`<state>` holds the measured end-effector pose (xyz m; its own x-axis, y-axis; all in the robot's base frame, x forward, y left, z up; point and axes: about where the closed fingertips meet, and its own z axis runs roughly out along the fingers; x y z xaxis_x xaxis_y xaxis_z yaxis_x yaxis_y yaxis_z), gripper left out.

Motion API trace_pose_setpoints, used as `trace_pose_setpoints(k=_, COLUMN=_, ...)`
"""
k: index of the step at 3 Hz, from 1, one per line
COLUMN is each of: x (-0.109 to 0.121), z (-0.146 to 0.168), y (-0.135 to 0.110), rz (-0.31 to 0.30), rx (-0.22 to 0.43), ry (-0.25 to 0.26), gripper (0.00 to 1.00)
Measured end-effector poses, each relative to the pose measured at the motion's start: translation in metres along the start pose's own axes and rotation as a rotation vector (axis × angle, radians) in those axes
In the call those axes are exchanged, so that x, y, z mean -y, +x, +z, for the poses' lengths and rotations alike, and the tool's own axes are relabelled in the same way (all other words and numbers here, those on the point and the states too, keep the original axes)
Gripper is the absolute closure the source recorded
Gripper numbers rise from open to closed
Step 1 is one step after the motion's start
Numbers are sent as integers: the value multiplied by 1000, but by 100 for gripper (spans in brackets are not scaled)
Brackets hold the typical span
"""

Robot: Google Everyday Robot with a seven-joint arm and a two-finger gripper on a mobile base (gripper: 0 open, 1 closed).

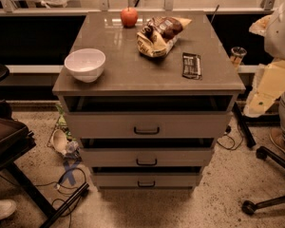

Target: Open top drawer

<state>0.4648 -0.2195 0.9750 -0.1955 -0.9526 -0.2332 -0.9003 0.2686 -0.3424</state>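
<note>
Single camera view. It is set high and in front of the cabinet (133, 77), pitched down and facing the drawer fronts squarely. Mid range: the whole countertop, all three fronts including the top drawer (104, 125) and a strip of floor (213, 194) fit the frame. Pale arm parts (275, 80) crowd the right edge; the gripper cannot be picked out among them.
</note>
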Motion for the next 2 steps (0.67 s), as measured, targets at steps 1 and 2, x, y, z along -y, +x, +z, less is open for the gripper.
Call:
trace_pose_setpoints(k=1, x=30, z=49, y=15, rz=-13, rx=53, ry=99, gripper=0)
trace_pose_setpoints(k=2, x=44, z=77, y=22, rz=-40, rx=79, ry=177, gripper=0)
